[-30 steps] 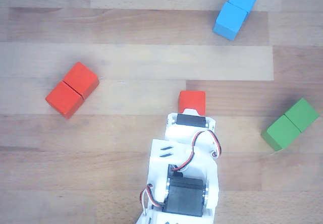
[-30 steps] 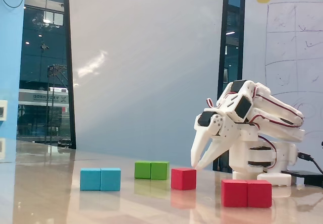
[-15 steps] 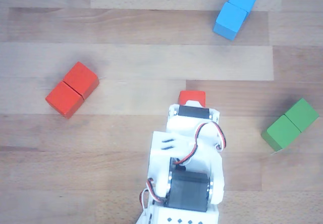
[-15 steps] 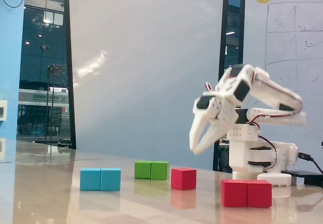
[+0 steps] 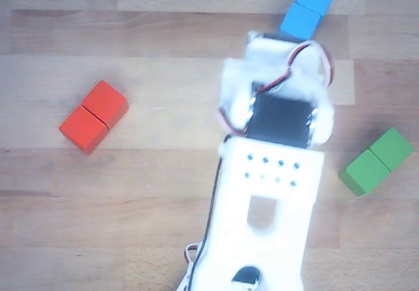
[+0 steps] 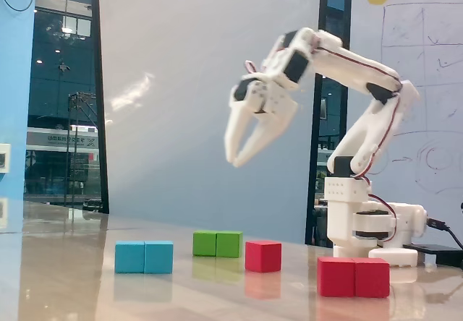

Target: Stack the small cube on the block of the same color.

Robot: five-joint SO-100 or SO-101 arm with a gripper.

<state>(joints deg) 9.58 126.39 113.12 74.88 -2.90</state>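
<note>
Hovering high | fingers (image 6: 235,160) parted, empty | small cube (image 6: 262,256) clear below, block (image 6: 353,277) apart

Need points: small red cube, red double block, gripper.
small red cube (image 6: 262,256), fixed view, front face
red double block (image 6: 353,277), fixed view, seam on front face
gripper (image 6: 234,160), fixed view, between the fingertips, raised above the table

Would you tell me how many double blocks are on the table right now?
3: in the fixed view, the blue double block on the left, the green double block behind the small cube, and the red block nearest the camera.
</note>
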